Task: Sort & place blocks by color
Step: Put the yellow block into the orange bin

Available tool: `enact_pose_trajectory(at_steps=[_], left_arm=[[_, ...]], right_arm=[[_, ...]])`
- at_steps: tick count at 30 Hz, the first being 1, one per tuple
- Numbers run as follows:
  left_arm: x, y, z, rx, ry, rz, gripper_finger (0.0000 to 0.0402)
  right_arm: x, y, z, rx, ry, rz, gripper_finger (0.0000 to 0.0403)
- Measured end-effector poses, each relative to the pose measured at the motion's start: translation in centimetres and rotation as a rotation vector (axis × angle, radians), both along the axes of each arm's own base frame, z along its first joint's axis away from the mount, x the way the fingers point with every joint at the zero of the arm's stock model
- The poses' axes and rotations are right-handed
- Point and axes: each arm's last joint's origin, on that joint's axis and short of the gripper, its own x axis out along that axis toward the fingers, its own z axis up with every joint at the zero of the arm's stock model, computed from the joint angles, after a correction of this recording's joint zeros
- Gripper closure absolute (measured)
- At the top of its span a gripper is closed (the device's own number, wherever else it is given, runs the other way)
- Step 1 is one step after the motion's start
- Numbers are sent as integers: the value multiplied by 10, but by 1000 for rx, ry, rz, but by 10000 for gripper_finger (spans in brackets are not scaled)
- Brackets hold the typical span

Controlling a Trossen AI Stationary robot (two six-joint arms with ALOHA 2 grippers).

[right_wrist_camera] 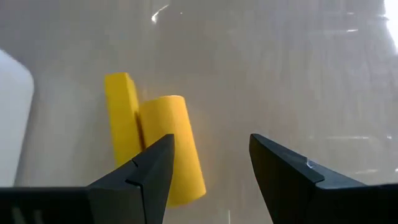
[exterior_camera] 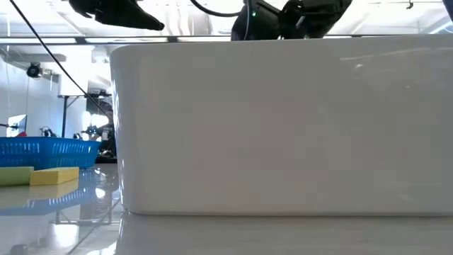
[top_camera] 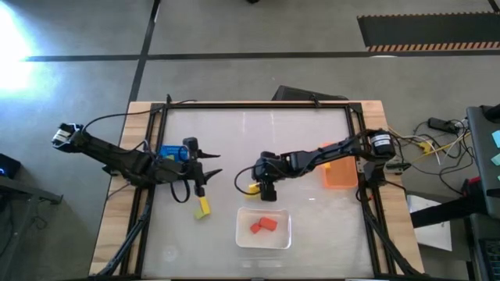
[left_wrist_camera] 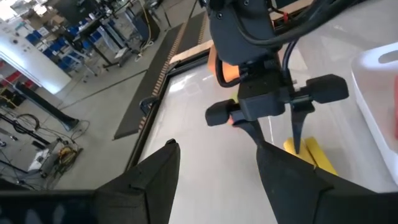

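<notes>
My right gripper [top_camera: 266,192] is open and points down, hovering just above two yellow blocks [right_wrist_camera: 155,146] that lie side by side on the table, just left of the gap between its fingers. In the high view those yellow blocks [top_camera: 251,187] lie beside it. My left gripper [top_camera: 211,165] is open and level, left of centre and above the table. It points toward the right gripper [left_wrist_camera: 278,140]. A yellow block [top_camera: 204,207] and a light green one [exterior_camera: 14,175] lie flat below the left gripper. Two red blocks [top_camera: 263,225] sit in the white tray.
The white tray [top_camera: 242,238] stands near the front edge, and its wall [exterior_camera: 283,127] fills the low view. A blue bin [top_camera: 168,151] sits under the left arm, and an orange bin [top_camera: 341,176] under the right arm. Bare table lies between and behind the grippers.
</notes>
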Motion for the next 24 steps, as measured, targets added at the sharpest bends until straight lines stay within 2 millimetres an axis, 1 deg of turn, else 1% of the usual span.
enact_pose_trajectory(at_steps=[6,9,12,15,18,24], left_arm=[[0,0,-1,-9,-4,3,205],[0,0,-1,-10,-4,3,205],[0,0,0,-10,-5,3,205],[0,0,0,-11,-5,3,205],[0,0,0,-11,-6,3,205],[0,0,0,-14,-12,3,205]], right_arm=[[0,-15,0,-32,0,-64,202],[-3,-21,12,-20,-30,-72,202],[-4,-18,20,38,-51,-32,202],[-5,-15,19,89,-37,-12,202],[-4,-12,15,100,-34,-10,202],[-1,-15,-6,32,10,-53,202]])
